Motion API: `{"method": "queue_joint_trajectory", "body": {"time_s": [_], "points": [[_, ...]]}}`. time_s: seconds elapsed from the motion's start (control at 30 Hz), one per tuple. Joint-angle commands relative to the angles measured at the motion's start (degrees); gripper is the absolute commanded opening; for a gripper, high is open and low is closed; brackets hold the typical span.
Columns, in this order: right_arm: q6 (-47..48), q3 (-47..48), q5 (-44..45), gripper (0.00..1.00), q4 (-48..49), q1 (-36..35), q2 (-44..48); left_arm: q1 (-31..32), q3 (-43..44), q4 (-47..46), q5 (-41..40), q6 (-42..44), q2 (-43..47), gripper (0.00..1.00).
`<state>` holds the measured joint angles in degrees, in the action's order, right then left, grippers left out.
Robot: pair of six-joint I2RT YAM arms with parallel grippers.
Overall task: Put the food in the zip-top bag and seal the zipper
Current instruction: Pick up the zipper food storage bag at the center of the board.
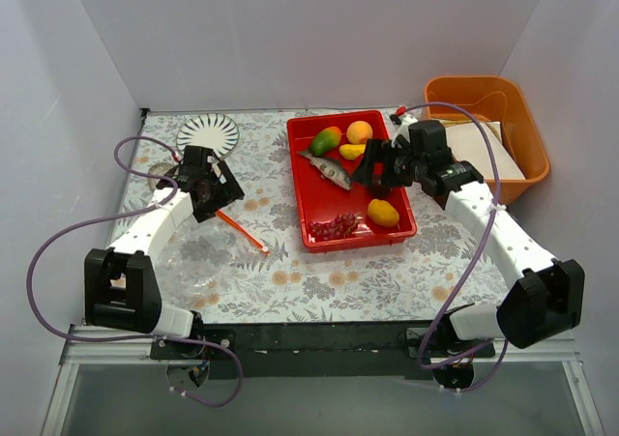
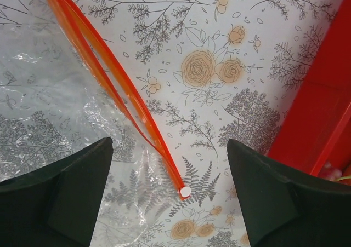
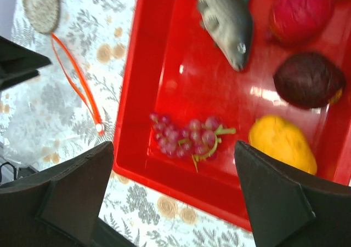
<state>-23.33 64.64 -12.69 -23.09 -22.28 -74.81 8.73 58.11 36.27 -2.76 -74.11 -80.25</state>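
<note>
Left of tray (image 1: pixel 294 170), lying flat: bag (image 1: pixel 193 252), with zipper (image 1: pixel 242 231) along its tray-side edge, strips slightly parted. Above that zipper, left gripper (image 2: pixel 169 165) spread wide, empty. Over tray, right gripper (image 3: pixel 174 165) likewise wide, empty. Inside tray: fish (image 3: pixel 225 17), grapes (image 3: pixel 186 135), mango (image 1: pixel 325 141), plum (image 3: pixel 308 80), apple (image 3: pixel 300 9).

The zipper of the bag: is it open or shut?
Open: the zipper shows two orange strips apart, joined only near its end.
</note>
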Motion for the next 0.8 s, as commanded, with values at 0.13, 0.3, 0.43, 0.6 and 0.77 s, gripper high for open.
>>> {"method": "queue_joint_trajectory", "body": {"time_s": [0.13,0.3,0.43,0.6,0.77], "points": [[6.20,6.73,-6.20,0.98,0.85,-0.13,-2.10,-0.03,-1.69,-0.51,-2.41,-3.94,-6.14,0.83],[4.00,3.65,-7.70,0.98,3.05,-0.22,-1.13,0.06,-2.03,-0.24,-2.50,-4.47,-5.62,0.80],[4.26,2.51,-8.93,0.98,3.14,-0.22,-0.95,0.06,-2.56,-0.76,-3.30,-4.64,-6.75,0.75],[4.87,3.03,-9.02,0.98,2.18,-0.30,-0.78,0.15,-1.77,-2.35,-2.77,-4.47,-10.36,0.73],[4.79,3.21,-9.81,0.98,2.09,-0.39,-0.69,0.15,-1.15,-2.61,-1.37,-3.50,-13.26,0.72]]}}
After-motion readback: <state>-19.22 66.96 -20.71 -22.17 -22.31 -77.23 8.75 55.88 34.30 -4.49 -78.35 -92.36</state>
